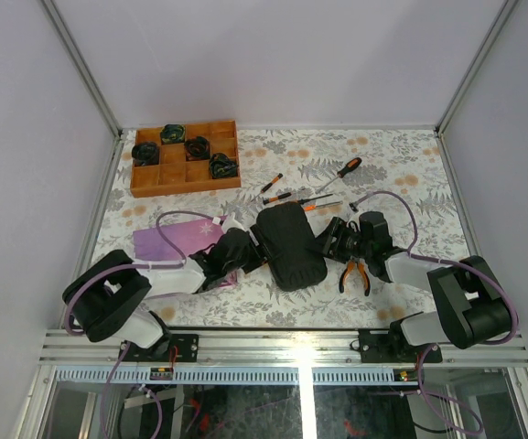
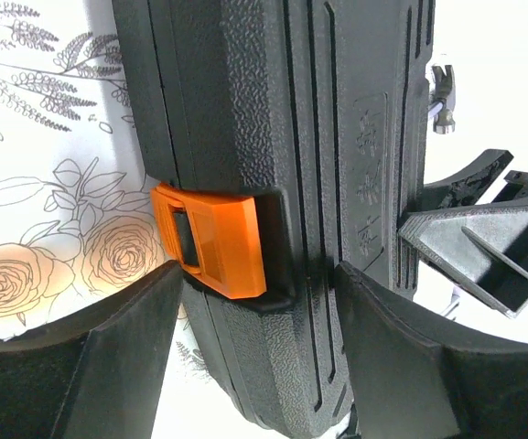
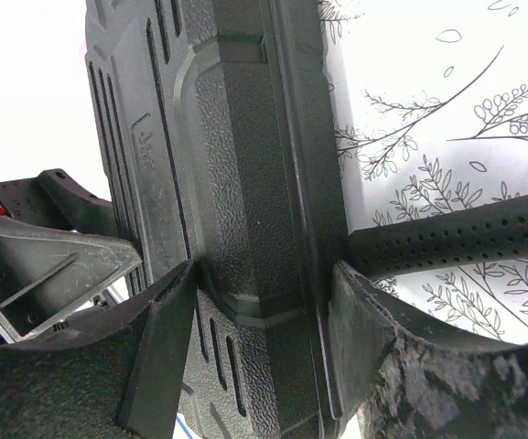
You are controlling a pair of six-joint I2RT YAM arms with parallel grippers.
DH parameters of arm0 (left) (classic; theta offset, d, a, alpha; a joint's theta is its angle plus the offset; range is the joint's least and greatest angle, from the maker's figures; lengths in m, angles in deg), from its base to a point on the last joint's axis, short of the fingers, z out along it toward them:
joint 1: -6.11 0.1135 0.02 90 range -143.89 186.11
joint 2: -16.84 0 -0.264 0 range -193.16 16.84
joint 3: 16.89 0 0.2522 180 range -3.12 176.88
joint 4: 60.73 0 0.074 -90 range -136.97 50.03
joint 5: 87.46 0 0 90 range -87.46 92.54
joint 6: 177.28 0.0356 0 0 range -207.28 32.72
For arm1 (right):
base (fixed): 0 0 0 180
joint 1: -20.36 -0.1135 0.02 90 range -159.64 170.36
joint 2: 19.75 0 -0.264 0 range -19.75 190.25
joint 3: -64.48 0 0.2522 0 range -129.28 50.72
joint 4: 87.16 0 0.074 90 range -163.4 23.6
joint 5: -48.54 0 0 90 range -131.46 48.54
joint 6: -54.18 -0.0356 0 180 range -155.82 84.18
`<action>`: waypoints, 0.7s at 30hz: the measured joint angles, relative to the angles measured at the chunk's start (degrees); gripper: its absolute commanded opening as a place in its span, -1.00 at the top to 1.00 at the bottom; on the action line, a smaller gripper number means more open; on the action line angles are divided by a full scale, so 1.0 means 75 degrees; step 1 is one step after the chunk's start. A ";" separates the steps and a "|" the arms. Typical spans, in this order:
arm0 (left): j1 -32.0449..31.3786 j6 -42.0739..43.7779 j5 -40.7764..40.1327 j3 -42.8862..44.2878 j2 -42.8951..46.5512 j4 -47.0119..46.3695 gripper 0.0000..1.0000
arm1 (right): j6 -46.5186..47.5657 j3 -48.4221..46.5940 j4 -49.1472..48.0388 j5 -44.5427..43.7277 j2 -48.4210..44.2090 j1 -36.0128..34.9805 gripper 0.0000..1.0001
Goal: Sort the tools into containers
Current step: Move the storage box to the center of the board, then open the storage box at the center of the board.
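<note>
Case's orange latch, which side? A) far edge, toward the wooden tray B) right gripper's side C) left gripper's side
C: the left wrist view shows the orange latch between the jaws of the left gripper; the right wrist view shows only bare black case.

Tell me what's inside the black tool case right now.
Nothing inside shows: the case is shut, its orange latch across the seam. Screwdrivers and pliers lie outside on the table.

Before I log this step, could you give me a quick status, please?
Left gripper astride tool case at orange latch, contact unclear. Right gripper shut on opposite edge. Case closed; pliers loose.
</note>
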 measured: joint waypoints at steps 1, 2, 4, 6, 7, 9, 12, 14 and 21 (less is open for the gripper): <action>-0.0012 0.0052 -0.0055 0.0114 0.0000 0.0189 -0.28 | -0.0003 -0.0003 -0.0003 0.0000 0.0003 0.0000 -0.11; -0.0038 0.0090 -0.0105 0.0207 0.0000 0.0344 -0.28 | -0.0003 -0.0006 -0.0003 -0.0003 0.0006 0.0003 -0.12; -0.0076 0.0137 -0.0160 0.0335 0.0000 0.0583 -0.32 | 0.0003 -0.0006 -0.0006 -0.0003 0.0009 0.0009 -0.12; -0.0102 0.0189 -0.0210 0.0402 0.0000 0.0708 -0.40 | 0.0026 -0.0012 0.0003 -0.0003 0.0009 0.0009 -0.18; -0.0105 0.0221 -0.0236 0.0423 0.0000 0.0752 -0.44 | 0.0044 -0.0020 0.0023 -0.0003 0.0006 0.0009 -0.23; -0.0105 0.0268 -0.0262 0.0428 0.0009 0.0813 -0.56 | 0.0082 -0.0050 0.0082 -0.0003 0.0000 0.0012 -0.38; -0.0105 0.0341 -0.0277 0.0428 0.0082 0.0947 -0.72 | 0.0248 -0.0099 0.0216 -0.0061 -0.0052 0.0015 -0.74; -0.0105 0.0420 -0.0291 0.0428 0.0213 0.1052 -0.80 | 0.0399 -0.0143 0.0414 -0.0006 -0.0184 0.0006 -0.87; -0.0105 0.0883 -0.0583 0.0452 0.1440 0.1626 -0.99 | 0.1309 -0.0379 0.1900 -0.0452 -0.1035 0.0017 -0.98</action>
